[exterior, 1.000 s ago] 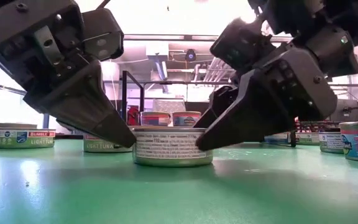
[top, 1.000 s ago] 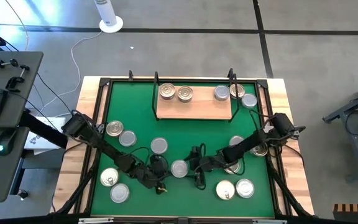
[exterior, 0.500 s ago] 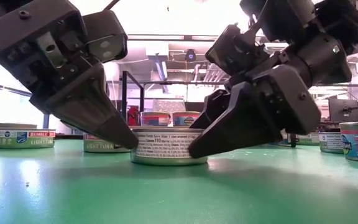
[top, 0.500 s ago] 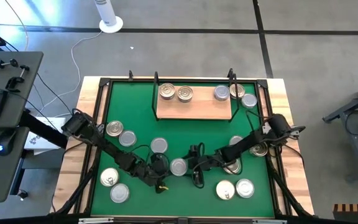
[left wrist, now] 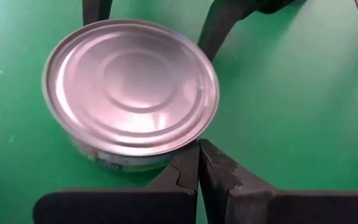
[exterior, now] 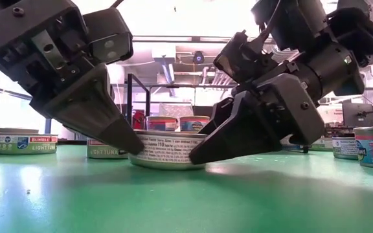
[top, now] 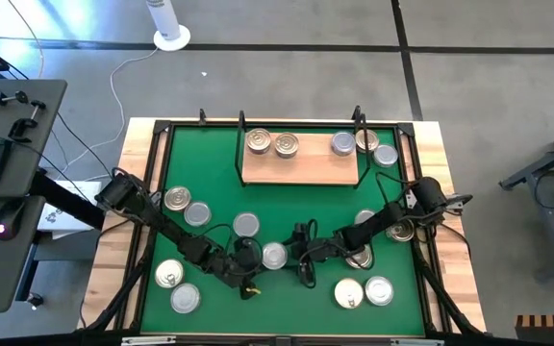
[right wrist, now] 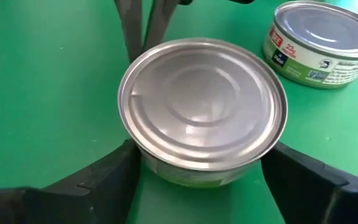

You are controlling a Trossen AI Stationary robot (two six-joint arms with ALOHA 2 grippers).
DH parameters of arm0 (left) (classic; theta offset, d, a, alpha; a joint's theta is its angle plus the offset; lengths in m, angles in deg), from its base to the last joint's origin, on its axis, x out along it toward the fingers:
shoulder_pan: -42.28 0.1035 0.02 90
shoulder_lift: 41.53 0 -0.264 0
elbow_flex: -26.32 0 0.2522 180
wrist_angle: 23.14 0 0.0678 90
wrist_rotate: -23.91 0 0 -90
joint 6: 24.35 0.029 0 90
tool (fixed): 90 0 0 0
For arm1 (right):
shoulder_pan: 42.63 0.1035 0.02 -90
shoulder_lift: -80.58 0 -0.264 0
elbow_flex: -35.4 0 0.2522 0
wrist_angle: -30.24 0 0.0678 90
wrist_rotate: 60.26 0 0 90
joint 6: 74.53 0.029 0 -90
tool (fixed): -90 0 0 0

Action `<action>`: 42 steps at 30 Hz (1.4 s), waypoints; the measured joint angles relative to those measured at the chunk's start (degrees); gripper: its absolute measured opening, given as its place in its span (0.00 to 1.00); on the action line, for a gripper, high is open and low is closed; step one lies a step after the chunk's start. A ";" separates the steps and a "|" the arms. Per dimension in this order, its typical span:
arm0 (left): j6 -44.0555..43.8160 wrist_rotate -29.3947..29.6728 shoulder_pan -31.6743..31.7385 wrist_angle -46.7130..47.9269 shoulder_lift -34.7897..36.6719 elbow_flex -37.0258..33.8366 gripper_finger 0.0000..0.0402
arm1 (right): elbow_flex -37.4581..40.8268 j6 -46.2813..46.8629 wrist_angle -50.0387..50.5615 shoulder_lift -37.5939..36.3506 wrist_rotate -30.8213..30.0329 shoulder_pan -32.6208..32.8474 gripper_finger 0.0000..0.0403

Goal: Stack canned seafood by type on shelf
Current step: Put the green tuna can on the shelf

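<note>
A tin of canned seafood with a plain silver lid sits flat on the green mat near the table's front middle. My left gripper is shut, with its tips at the tin's left side. My right gripper comes from the right and has a finger on either side of the tin. The shelf is at the far middle and carries several tins along its far edge. My left gripper touches the tin's side wall just under the rim with the tips of its shut fingers. It slants down from the table's left. The tin rests on the mat. My right gripper holds the tin's side wall between its two fingers, one on each side. It slants down from the table's right. The tin stands flat on the mat, lid up.
Loose tins lie across the mat: one just behind the held tin, others at the left, at the right under my right arm, and at the near right. One more sits beside the shelf's right end.
The silver-lidded tin has slid a little along the mat toward the table's left, up against my left gripper's fingertips. My right gripper has tipped lower and followed it, and its fingers now sit beside the tin's wall.
</note>
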 joint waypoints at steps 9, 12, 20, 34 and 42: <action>1.13 -0.75 -0.97 0.59 1.67 0.39 0.00 | -0.33 4.49 6.50 -1.37 -3.69 1.06 0.65; -1.06 -1.28 -2.37 5.25 3.66 0.28 0.00 | -0.35 6.25 11.94 -3.66 -2.95 1.85 0.65; -8.54 1.17 -5.63 21.47 6.84 0.25 0.00 | -0.22 9.27 18.48 -6.58 -3.56 1.54 0.78; -5.98 9.35 -4.44 20.44 6.32 0.17 0.00 | 0.07 5.11 11.71 -5.01 -2.21 -0.22 0.92; -3.78 9.96 -2.45 14.39 4.15 0.15 0.00 | 0.22 2.40 -4.77 1.29 -1.53 -0.88 0.92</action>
